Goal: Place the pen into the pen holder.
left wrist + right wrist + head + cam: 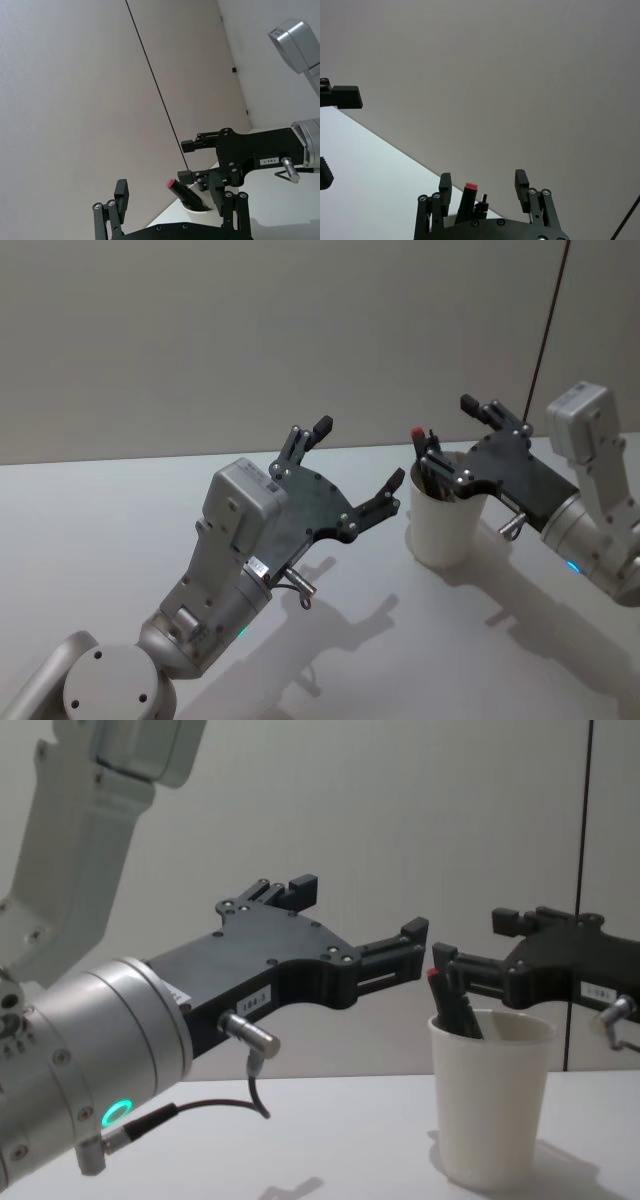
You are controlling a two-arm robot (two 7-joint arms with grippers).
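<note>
Head view: pale table (120, 540), plain grey wall (250, 330), possibly seamed.

The pen holder (443, 523) stands on the table (120, 520), right of the middle and near the far wall (250, 330). The pen (424, 462) leans inside it, with its top sticking out over the rim. The left gripper (357, 464) is just left of the cup, and the right gripper (448, 430) is above its rim.
</note>
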